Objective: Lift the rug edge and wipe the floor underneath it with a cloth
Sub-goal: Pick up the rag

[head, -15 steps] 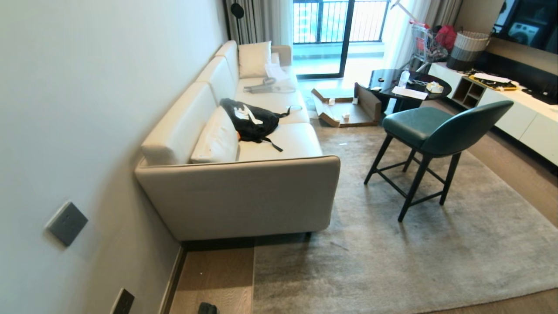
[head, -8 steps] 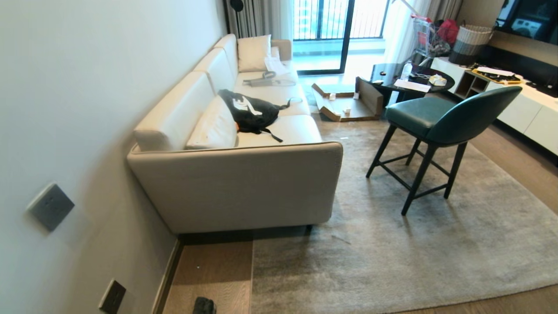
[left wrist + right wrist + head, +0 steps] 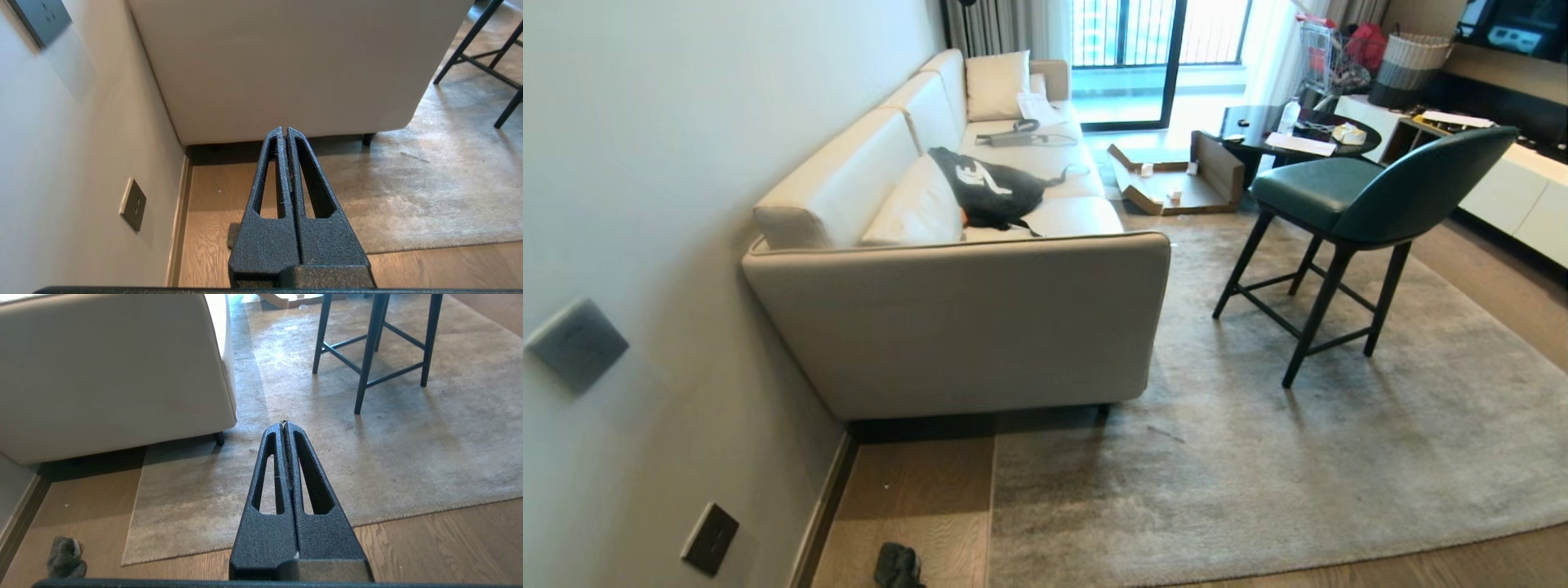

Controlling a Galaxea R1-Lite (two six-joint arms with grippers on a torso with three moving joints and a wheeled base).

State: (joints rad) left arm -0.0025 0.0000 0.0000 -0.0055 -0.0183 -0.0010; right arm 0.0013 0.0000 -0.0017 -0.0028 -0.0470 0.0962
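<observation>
Claws, both closed and empty: left claw [image 3: 284,131], right claw [image 3: 284,425]. Cloth [image 3: 65,557] on floor [image 3: 429,547] below, beside rug edge [image 3: 132,522], well apart from either claw.

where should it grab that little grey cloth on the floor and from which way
Probably from straight above, pinching the bunched top of the cloth. It lies crumpled on bare floor between the skirting and the rug edge, touching neither, so fingers can straddle it.
</observation>
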